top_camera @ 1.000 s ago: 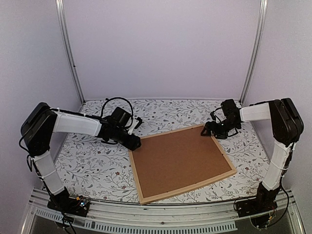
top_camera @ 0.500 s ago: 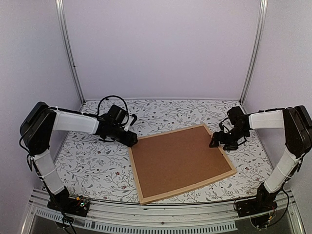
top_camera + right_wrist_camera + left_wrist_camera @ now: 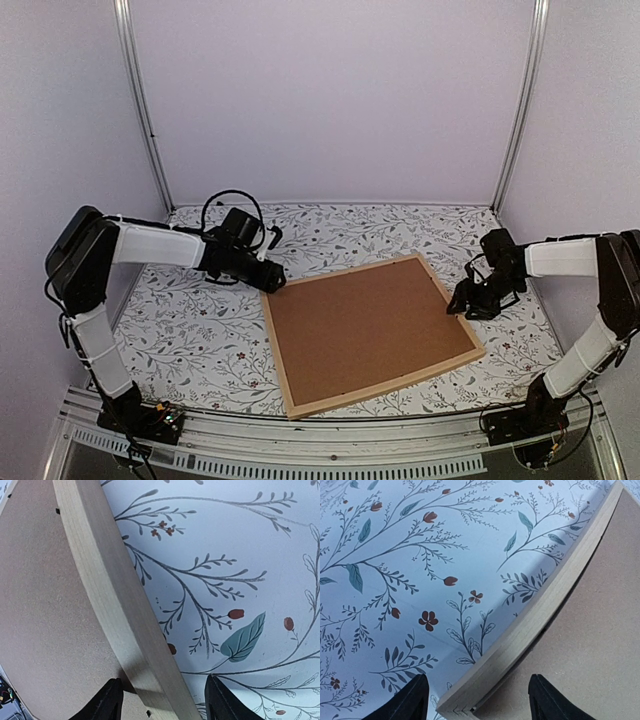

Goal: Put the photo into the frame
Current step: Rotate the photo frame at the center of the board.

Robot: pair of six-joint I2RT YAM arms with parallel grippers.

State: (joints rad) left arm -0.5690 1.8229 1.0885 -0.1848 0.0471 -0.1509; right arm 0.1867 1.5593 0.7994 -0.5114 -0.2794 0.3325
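The frame [image 3: 385,386], thin light wood strips, lies flat mid-table with a brown backing board [image 3: 365,325] filling it. The photo is hidden. My left gripper [image 3: 268,284] is at the frame's far-left corner. In the left wrist view its open jaws [image 3: 478,680] straddle that corner of the strip [image 3: 555,595], one finger over the tablecloth and one over the board [image 3: 590,645]. My right gripper [image 3: 462,303] is at the frame's right edge. In the right wrist view it stands open [image 3: 164,681] astride the strip [image 3: 100,570], with gaps on both sides.
A floral tablecloth [image 3: 200,340] covers the table. Metal posts [image 3: 145,110] and plain walls enclose the back and sides. A metal rail [image 3: 300,450] runs along the near edge between the arm bases.
My right gripper has slid from the frame's far-right corner down along the right edge, and its jaws have narrowed. The left gripper has eased slightly back at the far-left corner.
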